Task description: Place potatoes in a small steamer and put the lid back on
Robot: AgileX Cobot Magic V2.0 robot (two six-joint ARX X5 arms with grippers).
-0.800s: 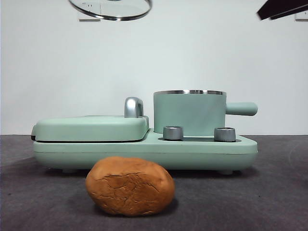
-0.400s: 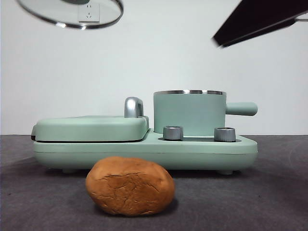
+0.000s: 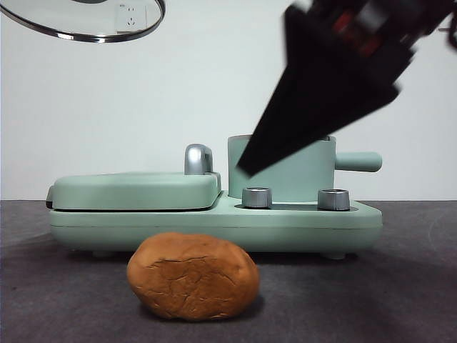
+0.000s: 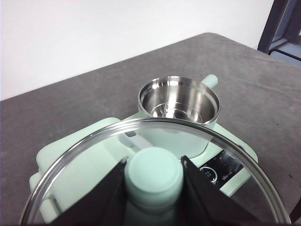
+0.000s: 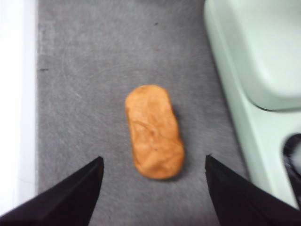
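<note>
The orange-brown potato [image 3: 193, 276] lies on the dark table in front of the appliance; the right wrist view shows the potato [image 5: 154, 132] some way beyond my right gripper [image 5: 154, 188], whose jaws stand wide open. In the front view that right gripper [image 3: 246, 169] comes down from the upper right, blurred, in front of the small steamer [image 3: 289, 170]. High at the upper left hangs the glass lid [image 3: 93, 25]. My left gripper [image 4: 154, 181] is shut on the mint-green knob [image 4: 155, 172] of that lid [image 4: 141, 125], off to the left of the open, empty steamer [image 4: 179, 101].
The steamer sits on a mint-green appliance base [image 3: 214, 225] with a flat griddle cover [image 3: 136, 189], a chrome handle [image 3: 198, 158] and two steel dials [image 3: 257, 197]. A white wall stands behind.
My right gripper has swung down from the upper right corner toward the middle, now in front of the steamer. The lid has drifted further left and slightly down. The potato has not moved.
</note>
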